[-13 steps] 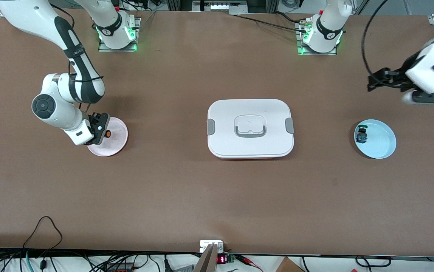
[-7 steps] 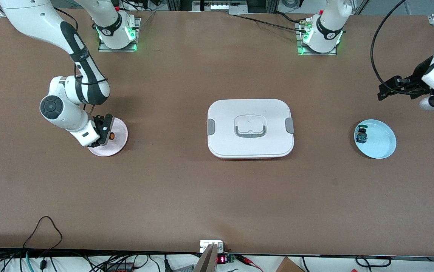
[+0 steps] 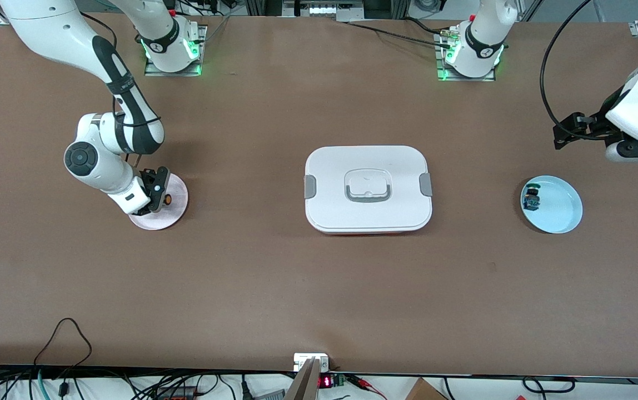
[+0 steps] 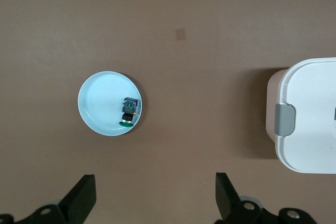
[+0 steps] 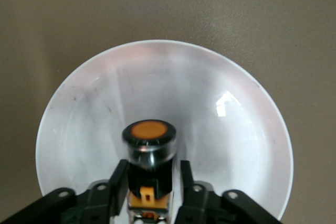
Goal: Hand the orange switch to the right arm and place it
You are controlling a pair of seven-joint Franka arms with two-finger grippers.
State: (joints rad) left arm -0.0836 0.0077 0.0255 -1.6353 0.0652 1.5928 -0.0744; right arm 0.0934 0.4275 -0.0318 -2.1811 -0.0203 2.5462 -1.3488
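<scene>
Bright, even overhead light; soft shadows; glare spot on pink plate (image 5: 227,102); rt wrist foreground blurry.

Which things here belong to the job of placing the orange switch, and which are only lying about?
Belong to the job:
- orange switch, between the right gripper's jaws
- pink plate beneath it

Lying about:
- white lidded container
- blue plate holding the green-capped switch
- left gripper, waiting open
</scene>
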